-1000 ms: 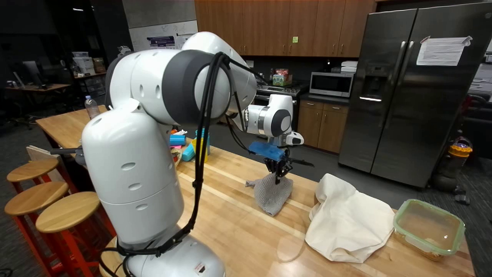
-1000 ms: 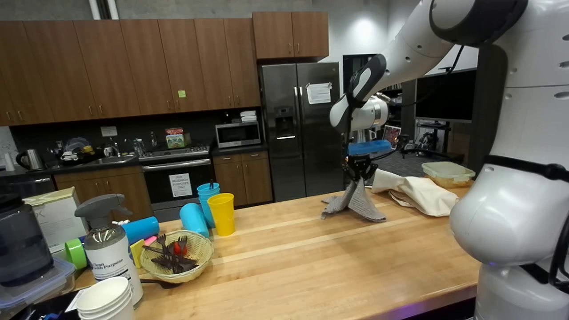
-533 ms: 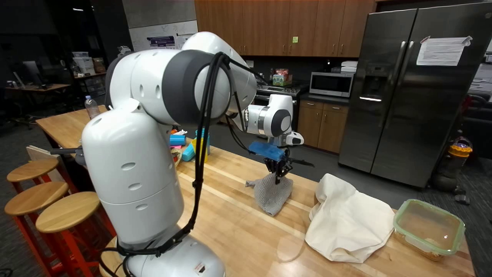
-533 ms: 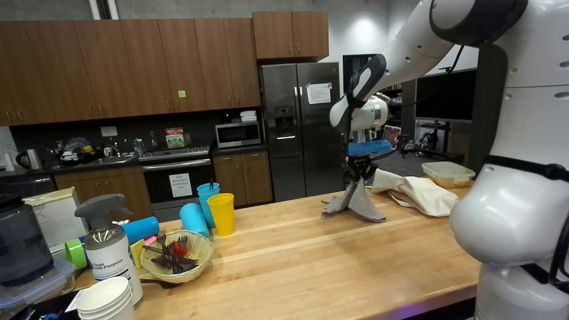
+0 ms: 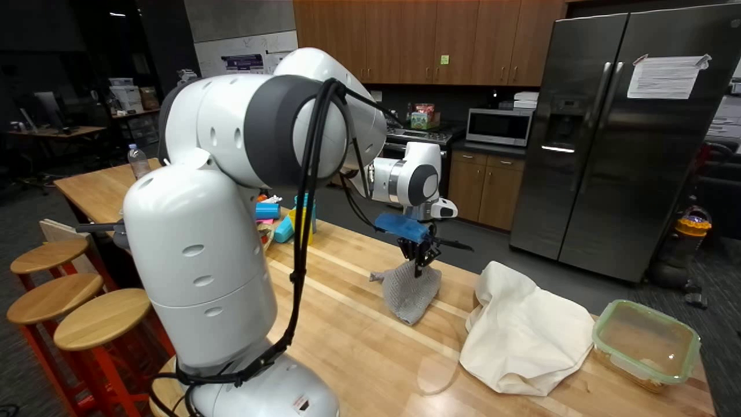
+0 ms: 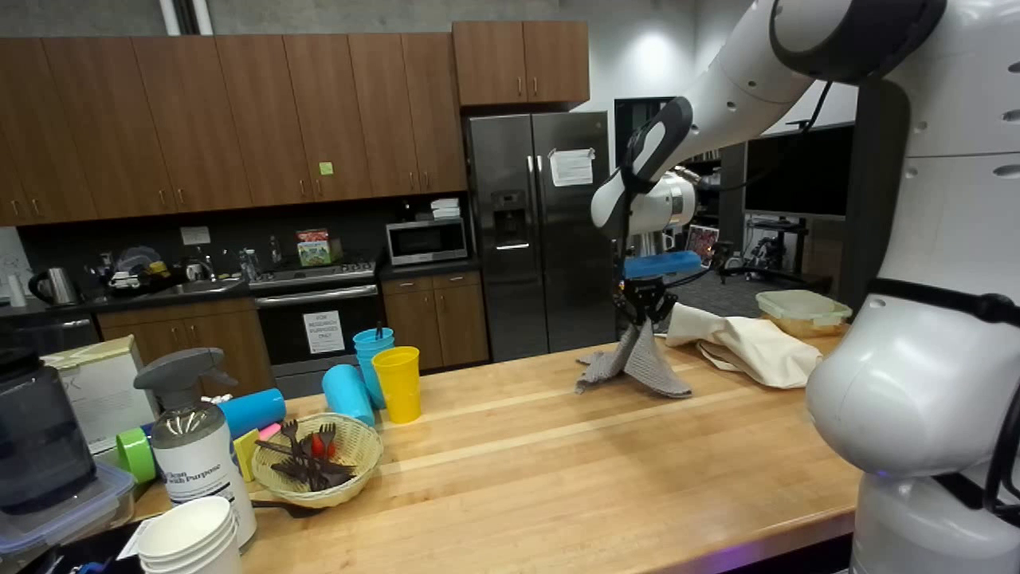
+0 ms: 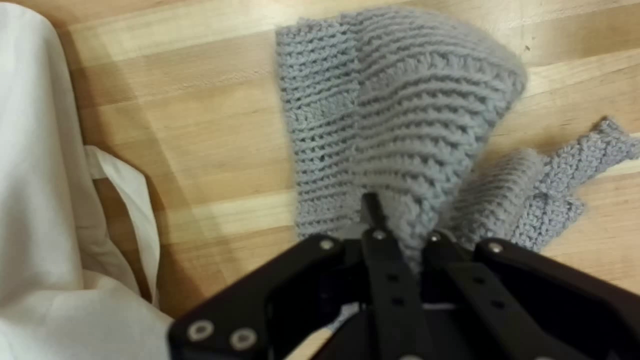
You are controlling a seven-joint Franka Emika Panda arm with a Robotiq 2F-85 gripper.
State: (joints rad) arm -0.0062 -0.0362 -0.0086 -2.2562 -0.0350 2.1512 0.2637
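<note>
In an exterior view, the pincer [image 5: 418, 270] points down and pinches a gray cloth [image 5: 408, 298], which hangs from the tips to the wooden table [image 5: 347, 347], a narrow end trailing off to the side. A cream bag [image 5: 527, 341] lies near it in a loose heap, and beside the bag sits a food box [image 5: 647, 339]. The cloth looks light and limp, so it should drape from wherever it is gripped. In an exterior view, the gray cloth [image 6: 653, 368] stands like a tent: its peak is gathered at the pincer, and its lower edges splay out on the table, well apart from the yellow cup [image 6: 397, 387] and the basket [image 6: 347, 488] of forks [image 6: 315, 474]. That shape suggests a soft but fairly thick knit that props itself a little yet gives way under any push. In the wrist view, the fingers [image 7: 385, 255] press close together with a ridge of the cloth squeezed between them; how deep the bite goes is hidden. The coarse ribs look grippy rather than slippery, and nothing seems fragile, though a loop could snag or stretch. The gathered ridge seems the best place to hold, since folds bunch up there and should keep the cloth from sliding out; a lone edge or the narrow end would probably leave the rest to sag and drag. The bag's strap [image 7: 136, 195] lies apart from the cloth's edge, clear of this grip.
</note>
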